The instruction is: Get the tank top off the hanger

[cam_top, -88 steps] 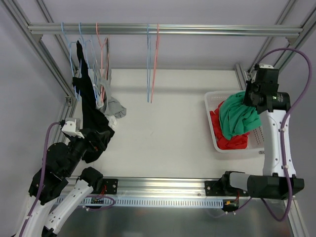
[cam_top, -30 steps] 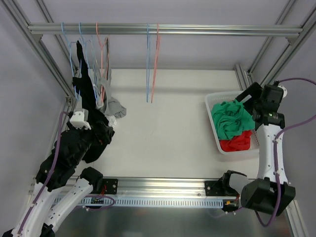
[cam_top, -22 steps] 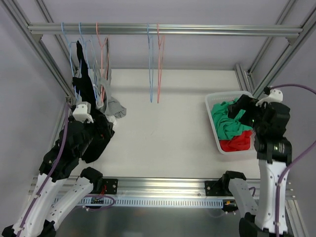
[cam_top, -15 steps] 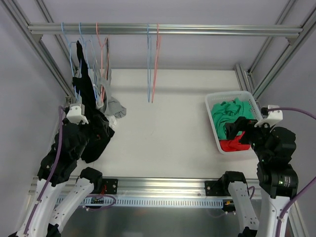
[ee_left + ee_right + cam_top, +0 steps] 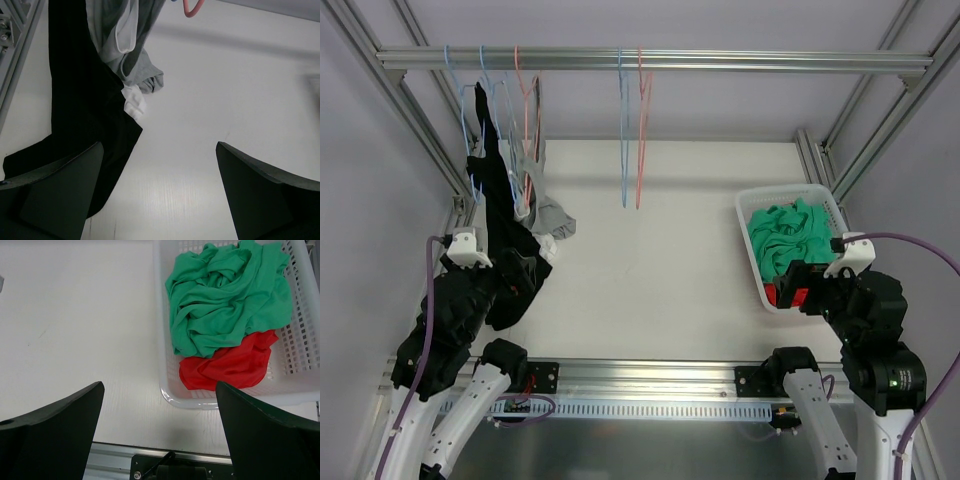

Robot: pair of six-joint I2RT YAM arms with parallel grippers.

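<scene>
A black tank top (image 5: 500,215) hangs long from a blue hanger (image 5: 470,100) at the left end of the rail, and its hem lies on the table. Beside it a grey tank top (image 5: 548,213) hangs off a pink hanger (image 5: 527,110). In the left wrist view the black cloth (image 5: 75,100) fills the left side and the grey one (image 5: 137,75) bunches at top centre. My left gripper (image 5: 520,272) (image 5: 159,150) is open just in front of the black hem, holding nothing. My right gripper (image 5: 798,282) (image 5: 159,387) is open and empty at the basket's near corner.
A white basket (image 5: 744,235) (image 5: 157,315) at the right holds a green garment (image 5: 225,295) on top of a red one (image 5: 230,365). Two bare hangers (image 5: 630,130), blue and pink, hang mid-rail (image 5: 720,60). Frame posts stand at both sides.
The right arm has drawn back from over the basket toward the near edge, leaving the green garment in it. The left arm shifted slightly by the black cloth. The bare hangers sway.
</scene>
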